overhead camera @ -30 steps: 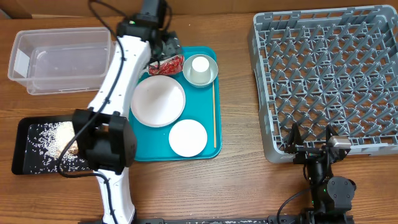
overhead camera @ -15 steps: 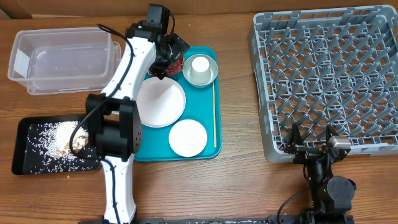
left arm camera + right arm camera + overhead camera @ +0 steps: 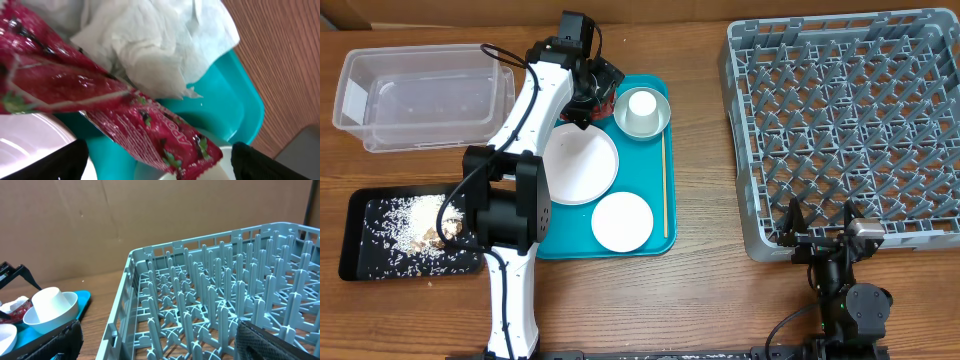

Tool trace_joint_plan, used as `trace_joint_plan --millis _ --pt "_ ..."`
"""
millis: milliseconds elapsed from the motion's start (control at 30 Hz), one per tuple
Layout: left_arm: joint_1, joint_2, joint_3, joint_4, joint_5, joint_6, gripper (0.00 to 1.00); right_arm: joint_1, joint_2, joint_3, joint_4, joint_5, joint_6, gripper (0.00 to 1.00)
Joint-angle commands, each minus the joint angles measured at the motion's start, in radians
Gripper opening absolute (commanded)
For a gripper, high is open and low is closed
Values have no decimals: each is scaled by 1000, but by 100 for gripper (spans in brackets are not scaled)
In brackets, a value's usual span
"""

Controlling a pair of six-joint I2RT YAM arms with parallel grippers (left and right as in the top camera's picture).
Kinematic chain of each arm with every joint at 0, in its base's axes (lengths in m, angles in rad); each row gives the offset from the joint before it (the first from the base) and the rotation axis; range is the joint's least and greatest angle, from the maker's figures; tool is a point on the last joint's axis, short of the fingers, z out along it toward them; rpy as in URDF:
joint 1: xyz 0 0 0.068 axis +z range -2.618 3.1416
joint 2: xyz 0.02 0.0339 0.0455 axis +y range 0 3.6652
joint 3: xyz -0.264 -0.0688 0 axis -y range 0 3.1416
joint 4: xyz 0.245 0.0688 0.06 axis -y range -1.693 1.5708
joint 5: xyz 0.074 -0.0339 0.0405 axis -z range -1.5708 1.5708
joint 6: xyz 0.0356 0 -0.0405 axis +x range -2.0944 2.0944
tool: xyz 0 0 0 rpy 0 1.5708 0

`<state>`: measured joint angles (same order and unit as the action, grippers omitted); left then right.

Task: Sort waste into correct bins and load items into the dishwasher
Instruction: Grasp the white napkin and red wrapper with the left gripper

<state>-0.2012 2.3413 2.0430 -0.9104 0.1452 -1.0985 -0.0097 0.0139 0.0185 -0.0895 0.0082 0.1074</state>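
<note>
- No word, number or brand mark can be read in full in any view.
- The red wrapper (image 3: 125,115) carries a print of dark and green marks, with partly legible letters.
- The clear tub (image 3: 430,100) has a white label (image 3: 355,97) on its left end, too small to read.
</note>
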Motion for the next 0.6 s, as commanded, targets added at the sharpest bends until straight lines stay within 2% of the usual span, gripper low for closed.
trace_joint_plan --millis 0,100,200,433,467,567 --pt "1 27 6 16 -52 -25 94 3 -11 -10 7 13 -3 100" --pt "6 27 6 38 -56 -24 91 3 -11 -10 7 13 -3 100" --pt "6 27 5 41 -56 -29 84 3 -11 -10 7 13 -3 100" --pt "-7 58 6 53 -9 -77 83 3 -11 -10 7 13 -3 100" --pt "-7 60 6 51 -9 -76 80 3 -11 -10 7 13 -3 100" --pt "-6 56 6 48 -9 -72 55 3 -11 -10 7 13 -3 100"
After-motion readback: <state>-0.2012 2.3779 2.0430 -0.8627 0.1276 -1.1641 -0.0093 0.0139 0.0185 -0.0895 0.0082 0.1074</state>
